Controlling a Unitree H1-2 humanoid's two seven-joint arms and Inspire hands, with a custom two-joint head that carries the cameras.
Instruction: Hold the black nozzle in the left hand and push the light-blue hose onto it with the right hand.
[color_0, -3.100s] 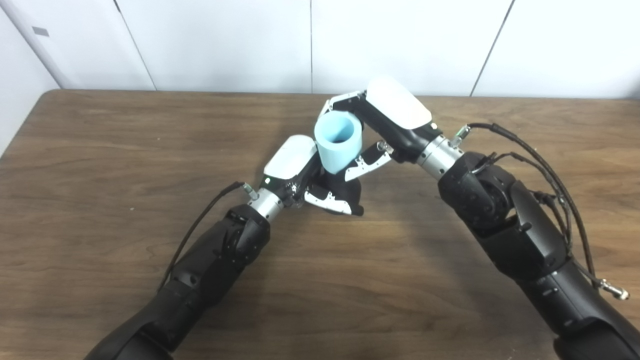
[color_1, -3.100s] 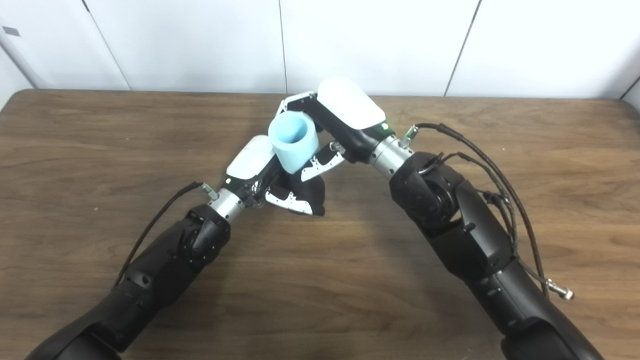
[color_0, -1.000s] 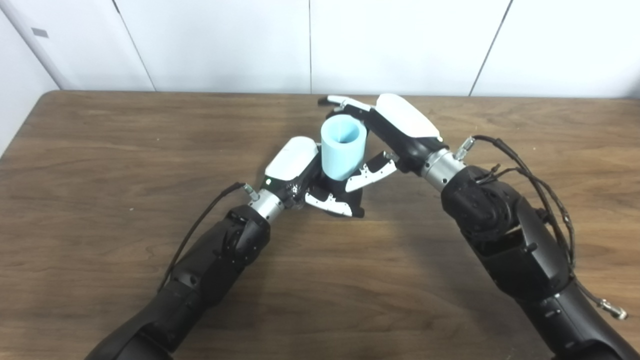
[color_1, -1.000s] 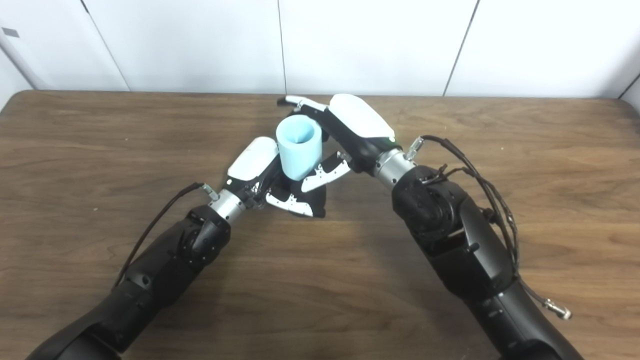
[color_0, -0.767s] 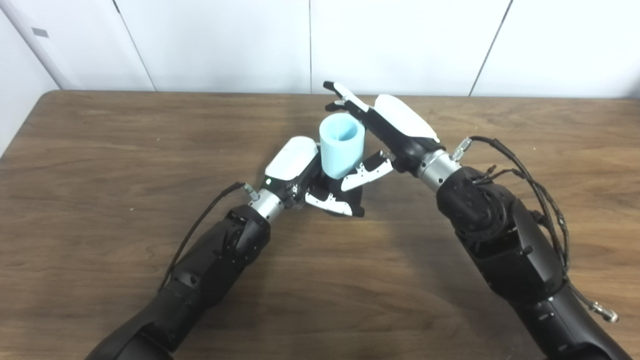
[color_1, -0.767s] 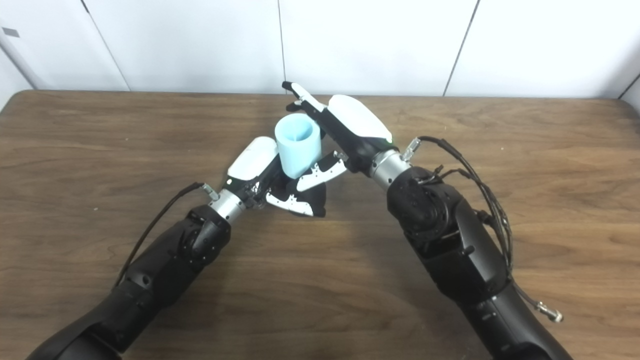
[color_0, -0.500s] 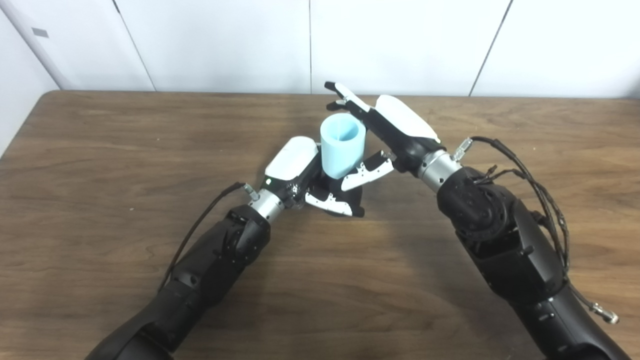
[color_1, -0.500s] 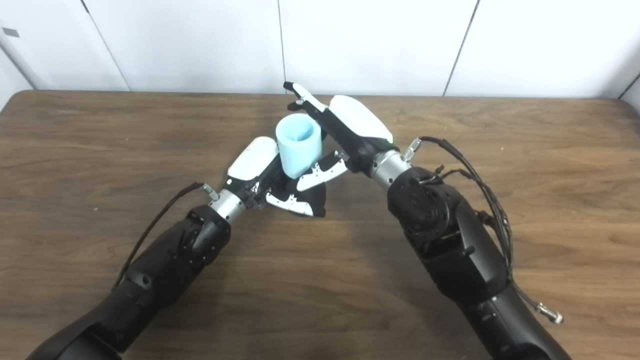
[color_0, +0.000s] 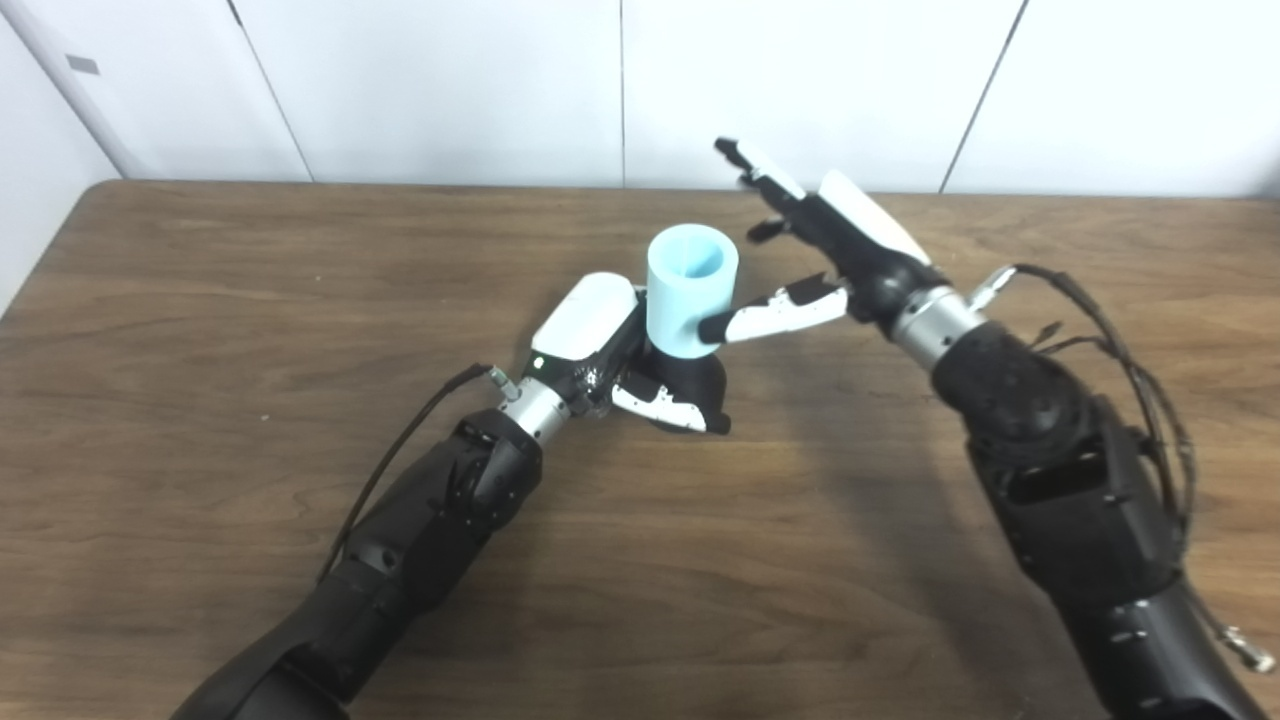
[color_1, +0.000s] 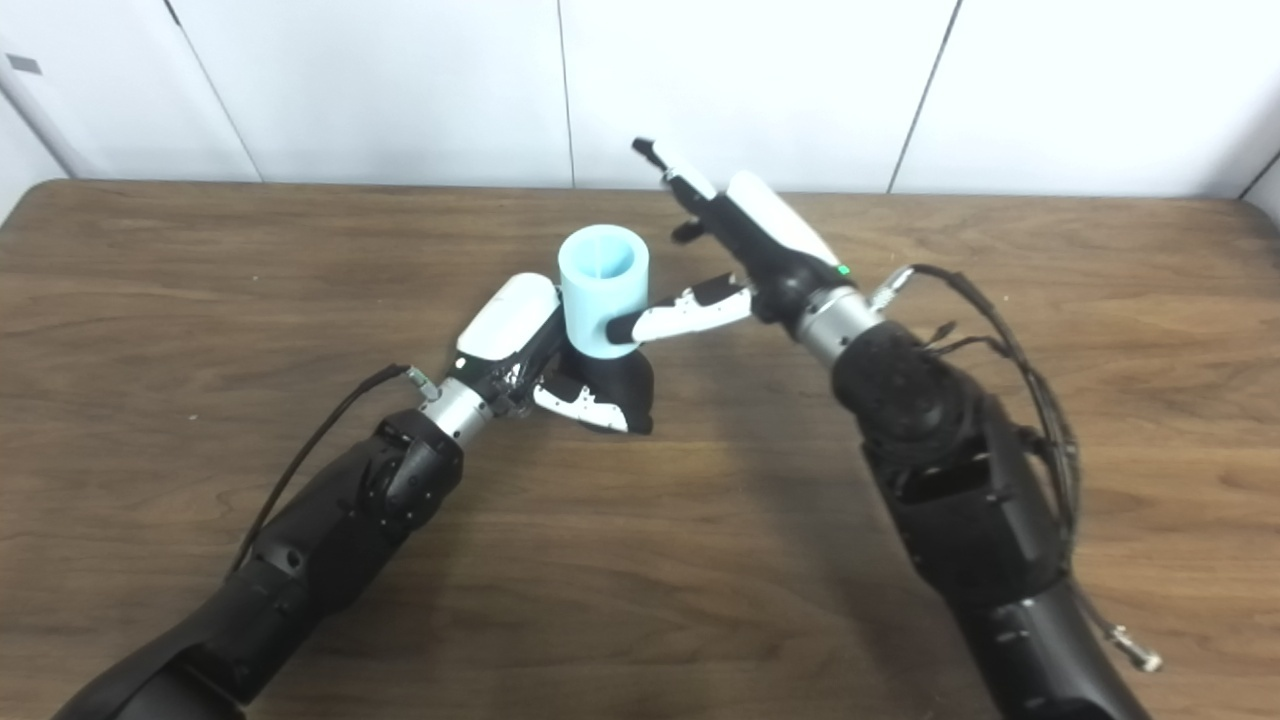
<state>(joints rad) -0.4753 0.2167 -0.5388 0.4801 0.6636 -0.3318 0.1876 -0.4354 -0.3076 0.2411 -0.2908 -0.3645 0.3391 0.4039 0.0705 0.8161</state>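
The light-blue hose (color_0: 690, 293), a short wide tube with its open end up, stands on the black nozzle (color_0: 690, 382). My left hand (color_0: 610, 355) is shut around the nozzle near the table's middle; part of the nozzle is hidden by its fingers. To the hose's right, my right hand (color_0: 830, 255) is open with fingers spread upward. Only its thumb tip reaches the lower side of the hose; touching or just short, I cannot tell.
The brown wooden table (color_0: 200, 400) spreads around both arms. A white panelled wall (color_0: 450, 90) runs behind its far edge. Loose black cables (color_0: 1100, 340) hang along my right forearm.
My right hand has let go of the hose, spread its fingers and drawn back to the right. The hose now stands more upright on the nozzle. My left hand has stayed put.
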